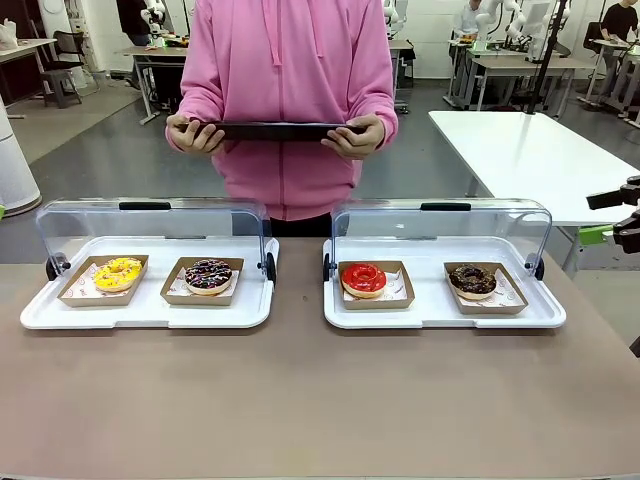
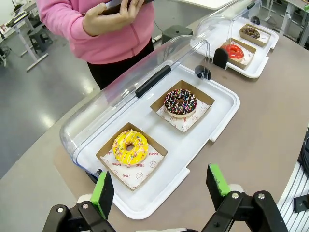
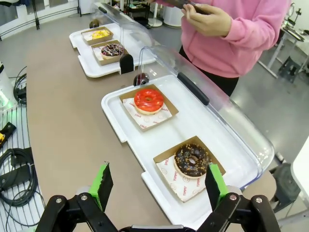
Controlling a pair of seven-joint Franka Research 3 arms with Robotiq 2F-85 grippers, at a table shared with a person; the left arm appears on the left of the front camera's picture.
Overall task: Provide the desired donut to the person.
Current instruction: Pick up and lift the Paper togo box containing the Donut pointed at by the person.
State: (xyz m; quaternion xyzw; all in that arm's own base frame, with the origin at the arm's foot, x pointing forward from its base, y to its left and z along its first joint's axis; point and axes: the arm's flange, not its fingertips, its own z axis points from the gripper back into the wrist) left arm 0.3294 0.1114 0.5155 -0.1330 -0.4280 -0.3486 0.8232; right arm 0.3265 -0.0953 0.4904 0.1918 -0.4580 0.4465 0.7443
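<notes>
Across the table [image 1: 300, 400], at the top centre of the front view, one person [image 1: 290, 100] in a pink hoodie stands holding one dark tablet [image 1: 275, 130] level.

Below, I count two white trays side by side. The left tray [image 1: 150, 312] lies at centre left and the right tray [image 1: 430, 315] at centre right. Each has one clear lid rolled back behind it, the left lid [image 1: 150, 225] and the right lid [image 1: 440, 230].

Four donuts lie on them, two per tray, each in its own cardboard boat, which makes four boats. The left tray carries the yellow donut [image 1: 118, 273] and, to its right, the sprinkled chocolate donut [image 1: 208, 275]. The right tray carries the red donut [image 1: 364, 279] and, further right, the dark crumbed donut [image 1: 472, 281]. I cannot tell which one is wanted.

My left claw [image 2: 160, 183] hangs at the bottom of its wrist view with its jaws spread wide and nothing between them, beyond the left end of the left tray. My right claw [image 3: 159, 182] is likewise spread and empty, beyond the right end of the right tray.
</notes>
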